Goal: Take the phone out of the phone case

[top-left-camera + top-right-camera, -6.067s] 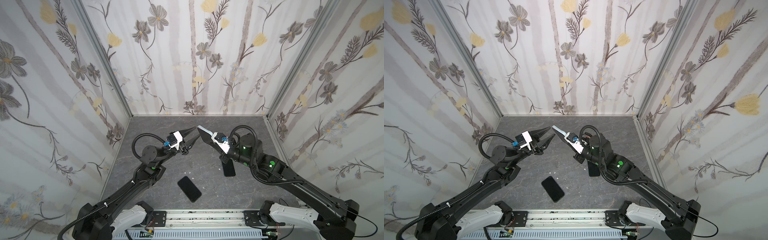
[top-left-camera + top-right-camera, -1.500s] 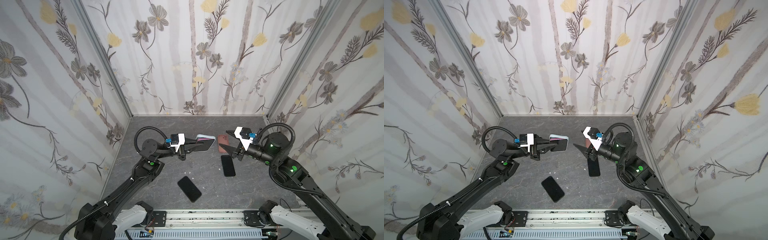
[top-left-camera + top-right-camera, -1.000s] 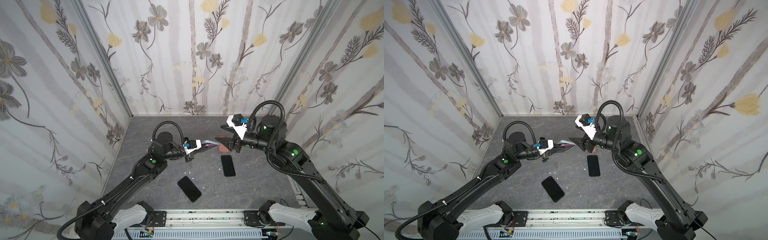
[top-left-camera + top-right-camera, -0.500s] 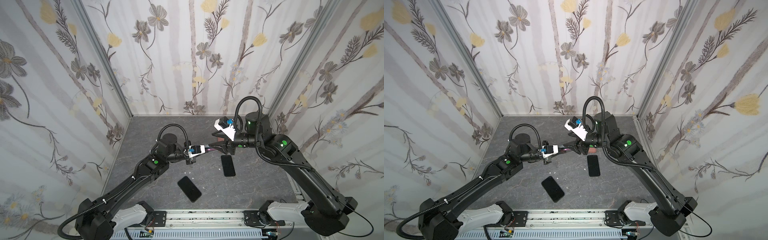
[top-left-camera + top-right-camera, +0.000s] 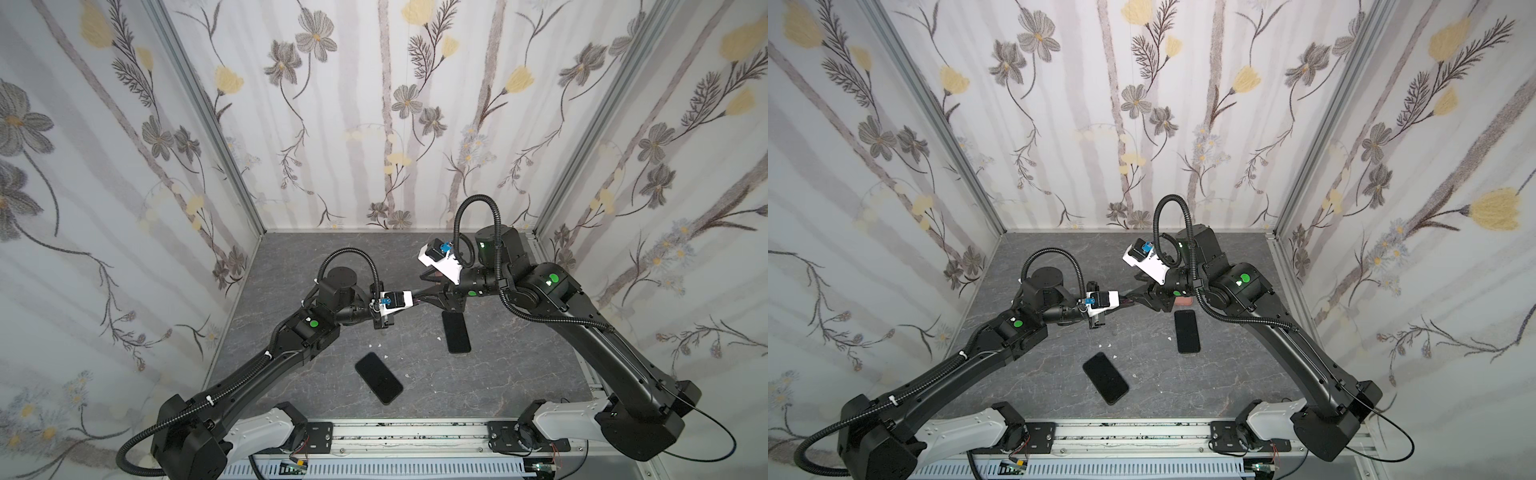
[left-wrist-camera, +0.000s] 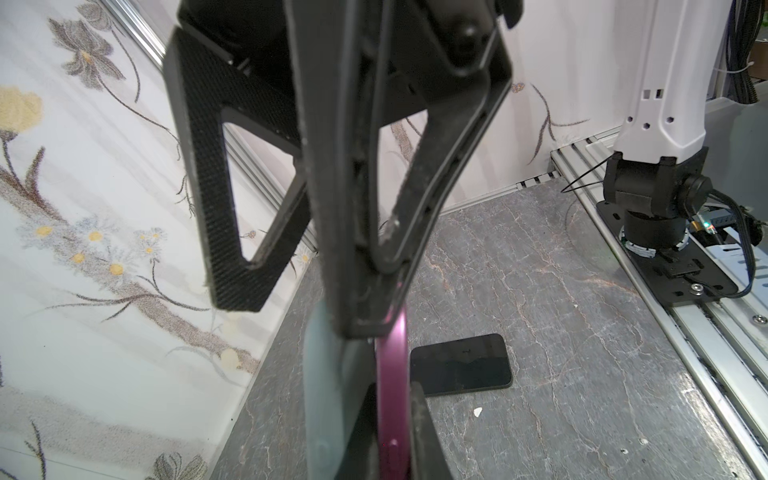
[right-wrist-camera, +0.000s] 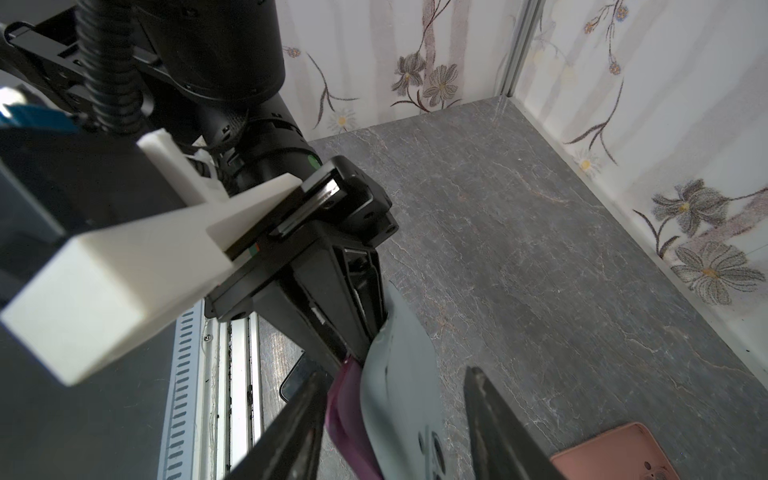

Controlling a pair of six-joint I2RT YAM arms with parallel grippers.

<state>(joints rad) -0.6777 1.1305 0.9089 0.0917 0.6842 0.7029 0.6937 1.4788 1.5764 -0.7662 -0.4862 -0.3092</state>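
left pincer [image 7: 351,347] clamped on phone [image 7: 345,415], midair. right pincer [image 7: 395,372] jaws apart, case [image 7: 405,399] flap between them, phone edge too i think. shift so only case gets pinched, then peel.

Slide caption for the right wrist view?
Left end effector pinches the purple phone, not the pale case; open right end effector straddles both.

The left arm [image 5: 291,345] and right arm [image 5: 582,316] are meeting over mid-floor, the purple phone [image 6: 390,374] bridging them and barring that gap. A black phone [image 5: 456,332] is lying near the right arm, another black phone [image 5: 378,383] nearer the front, and a pink case [image 7: 615,453] behind. The back-left floor [image 5: 299,257] is lying open.
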